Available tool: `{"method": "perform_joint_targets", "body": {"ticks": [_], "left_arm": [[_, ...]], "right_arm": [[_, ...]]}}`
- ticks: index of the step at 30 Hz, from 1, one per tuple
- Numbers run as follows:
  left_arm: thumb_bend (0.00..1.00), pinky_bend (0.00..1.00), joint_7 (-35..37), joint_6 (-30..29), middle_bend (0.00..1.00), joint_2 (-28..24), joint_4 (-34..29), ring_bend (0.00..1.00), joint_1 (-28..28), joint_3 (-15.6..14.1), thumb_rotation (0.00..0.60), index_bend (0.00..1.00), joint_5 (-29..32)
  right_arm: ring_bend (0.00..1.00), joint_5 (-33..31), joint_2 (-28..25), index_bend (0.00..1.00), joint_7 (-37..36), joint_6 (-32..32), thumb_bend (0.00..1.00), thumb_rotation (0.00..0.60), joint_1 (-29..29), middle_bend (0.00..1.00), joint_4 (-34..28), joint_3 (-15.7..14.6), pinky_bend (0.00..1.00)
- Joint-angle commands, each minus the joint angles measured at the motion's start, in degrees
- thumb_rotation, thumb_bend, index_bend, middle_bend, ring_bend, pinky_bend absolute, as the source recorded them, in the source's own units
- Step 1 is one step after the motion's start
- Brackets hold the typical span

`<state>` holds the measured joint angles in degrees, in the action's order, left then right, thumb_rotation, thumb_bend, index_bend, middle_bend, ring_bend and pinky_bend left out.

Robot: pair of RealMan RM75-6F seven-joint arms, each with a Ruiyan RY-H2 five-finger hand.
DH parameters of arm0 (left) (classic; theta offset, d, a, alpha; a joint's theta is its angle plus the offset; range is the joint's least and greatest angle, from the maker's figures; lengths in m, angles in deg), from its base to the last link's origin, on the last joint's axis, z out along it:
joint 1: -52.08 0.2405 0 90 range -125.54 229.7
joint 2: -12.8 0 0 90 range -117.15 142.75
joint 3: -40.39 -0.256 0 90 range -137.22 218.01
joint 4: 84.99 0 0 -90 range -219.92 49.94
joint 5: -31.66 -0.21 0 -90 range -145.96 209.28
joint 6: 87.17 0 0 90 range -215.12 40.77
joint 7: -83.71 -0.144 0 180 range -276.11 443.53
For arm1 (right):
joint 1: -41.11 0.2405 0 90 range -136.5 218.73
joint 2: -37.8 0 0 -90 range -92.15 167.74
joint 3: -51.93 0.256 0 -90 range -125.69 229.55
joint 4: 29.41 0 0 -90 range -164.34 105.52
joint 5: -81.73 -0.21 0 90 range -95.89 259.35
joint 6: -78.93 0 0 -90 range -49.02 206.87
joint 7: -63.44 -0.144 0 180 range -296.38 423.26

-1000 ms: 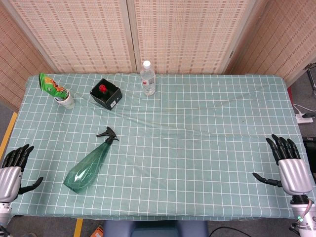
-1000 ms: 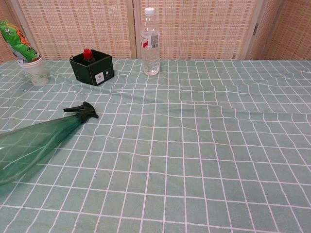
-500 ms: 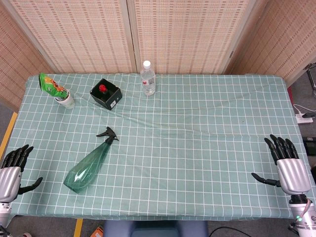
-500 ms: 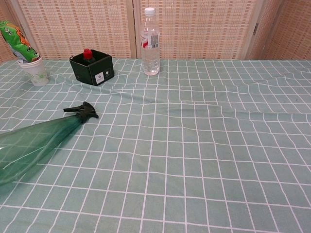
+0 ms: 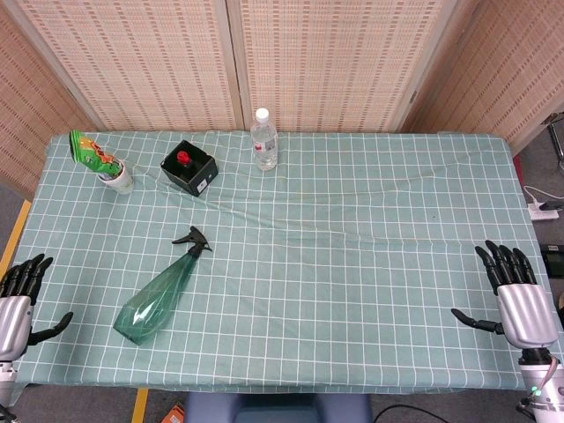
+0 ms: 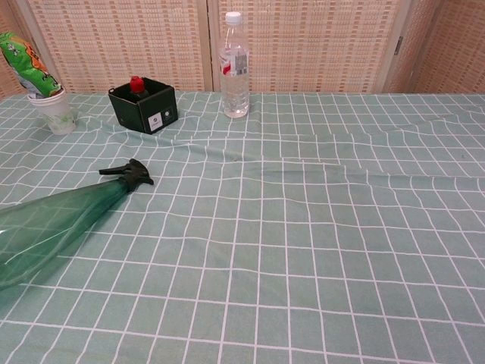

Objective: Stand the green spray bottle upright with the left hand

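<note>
The bench [image 5: 370, 264] has a green checked cloth on it. The green spray bottle [image 5: 157, 294] lies on its side near the front left of the bench, fat end toward the robot and black trigger top [image 5: 193, 240] pointing away. It looks see-through and mostly empty, so it is probably light. The plastic is likely thin and smooth, so it could slip or squash if squeezed hard. The best place to hold looks like the narrow part just below the trigger top, where fingers can wrap around; then tip it up onto its wide flat bottom.

The left hand [image 5: 16, 304] is at the left edge of the bench, well apart from the bottle, fingers spread and holding nothing. The right hand [image 5: 514, 295] sits far off at the right edge, fingers spread too, also holding nothing.

Since a second ago, the left hand has risen a little. The bottle has not moved.
</note>
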<state>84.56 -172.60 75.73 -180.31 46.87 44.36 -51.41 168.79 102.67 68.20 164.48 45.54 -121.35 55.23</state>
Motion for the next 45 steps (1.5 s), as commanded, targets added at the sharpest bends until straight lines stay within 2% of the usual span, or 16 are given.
{"method": "perform_joint_targets", "body": {"ticks": [1,4,9,12,15,20,25,27,31,33,40,45], "left_arm": [[0.21,0.0,-2.9,-1.9,0.0,-2.4,-6.2,0.0,-0.5,1.9,0.6,0.0,-0.8],[0.21,0.0,-9.2,-2.8,0.0,-4.7,-16.2,0.0,-1.1,3.3,0.6,0.0,-0.4],[0.21,0.0,-21.0,-0.6,0.0,-5.1,-33.7,0.0,-2.7,4.3,0.6,0.0,7.5],[0.21,0.0,-29.7,-0.5,0.01,-4.0,-39.5,0.0,-5.1,5.6,0.6,0.0,10.9],[0.21,0.0,-37.0,-0.9,0.01,-0.9,-39.7,0.0,-8.0,7.3,0.6,0.0,12.6],[0.21,0.01,-53.7,-3.6,0.02,7.1,-39.7,0.0,-14.7,10.9,0.6,0.0,22.2],[0.21,0.04,-73.2,-12.7,0.03,17.3,-39.7,0.0,-22.3,15.2,0.6,0.0,37.8],[0.21,0.04,-77.7,-16.7,0.04,20.7,-39.1,0.01,-24.9,17.4,0.6,0.0,42.7],[0.21,0.06,-81.6,-24.9,0.06,28.0,-36.0,0.03,-29.5,22.9,0.6,0.0,51.0],[0.21,0.06,-83.1,-27.4,0.07,30.3,-34.9,0.03,-31.8,24.2,0.6,0.0,52.7],[0.21,0.06,-86.1,-31.0,0.08,34.9,-32.2,0.04,-38.2,23.4,0.6,0.0,51.8],[0.21,0.06,-86.7,-31.1,0.08,35.8,-30.7,0.04,-39.9,22.5,0.6,0.0,50.9]], "right_arm": [[0.0,-0.2,-0.3,0.0,-0.8,-0.1,0.0,0.6,0.0,0.0,0.1,0.1,0.0],[0.0,-0.6,-0.7,0.0,-1.6,-0.6,0.0,0.6,0.2,0.0,0.0,0.2,0.0],[0.0,-0.9,-1.3,0.0,-2.4,-2.6,0.0,0.6,0.8,0.0,-0.1,-0.1,0.0],[0.0,-1.1,-1.8,0.0,-3.3,-3.2,0.0,0.6,1.0,0.0,-0.2,-0.1,0.0],[0.0,-1.0,-2.1,0.0,-4.1,-3.6,0.0,0.6,1.2,0.0,-0.3,-0.2,0.0],[0.0,-0.8,-2.3,0.0,-3.9,-4.3,0.0,0.6,1.6,0.0,-0.5,-0.3,0.0],[0.0,-1.6,-2.4,0.0,-3.0,-5.2,0.0,0.6,2.0,0.0,-1.1,-0.2,0.0],[0.0,-2.0,-2.4,0.0,-2.6,-5.3,0.0,0.6,2.1,0.0,-1.3,-0.1,0.0],[0.0,-2.8,-2.4,0.0,-2.2,-5.6,0.0,0.6,2.1,0.0,-1.5,0.1,0.0],[0.0,-3.2,-2.5,0.0,-2.2,-5.9,0.0,0.6,2.2,0.0,-1.6,0.2,0.0],[0.0,-3.4,-2.7,0.0,-2.2,-6.3,0.0,0.6,2.4,0.0,-1.7,0.1,0.0],[0.0,-3.2,-2.7,0.0,-2.3,-6.3,0.0,0.6,2.4,0.0,-1.7,0.0,0.0]]}}
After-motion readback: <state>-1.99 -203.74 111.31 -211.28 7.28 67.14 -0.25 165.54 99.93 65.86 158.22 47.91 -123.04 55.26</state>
